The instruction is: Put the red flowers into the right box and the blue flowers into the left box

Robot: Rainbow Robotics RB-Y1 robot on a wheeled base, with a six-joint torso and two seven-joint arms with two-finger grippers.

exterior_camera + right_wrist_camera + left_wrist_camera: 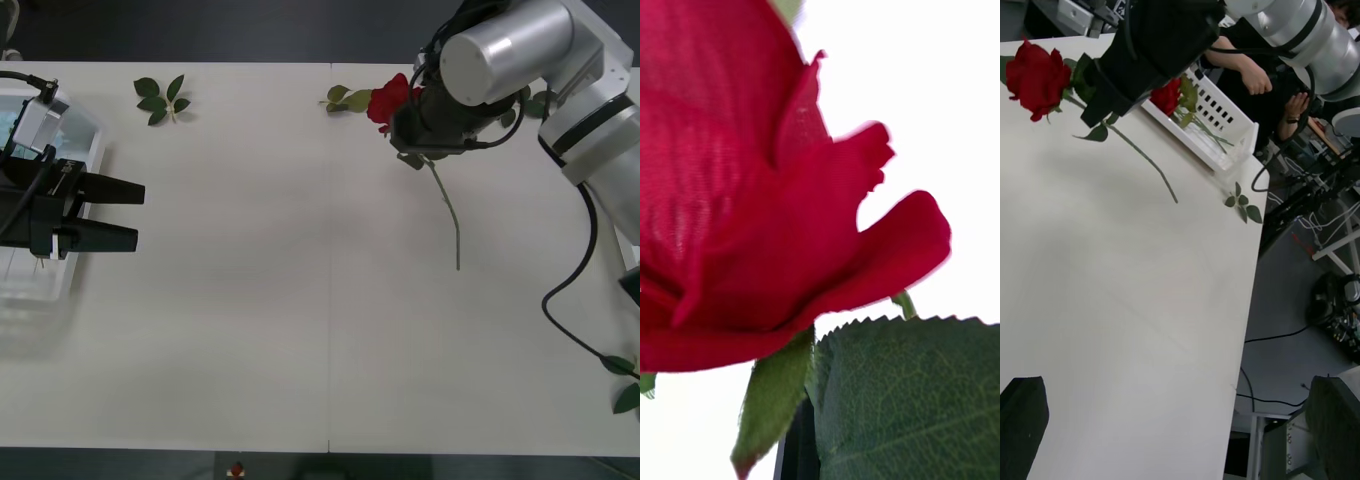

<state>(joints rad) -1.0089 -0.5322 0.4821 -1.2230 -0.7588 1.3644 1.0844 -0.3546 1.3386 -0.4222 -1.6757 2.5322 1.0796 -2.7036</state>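
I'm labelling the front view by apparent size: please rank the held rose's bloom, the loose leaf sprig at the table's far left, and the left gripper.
1. left gripper
2. leaf sprig
3. rose bloom, partly hidden by the right gripper, so close to the sprig.

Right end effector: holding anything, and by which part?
Right end effector holds a red artificial rose by its thin green stem just below the bloom; stem hangs free.

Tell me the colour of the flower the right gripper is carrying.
Red: the rose held by the right gripper. The right wrist view shows the colour best.
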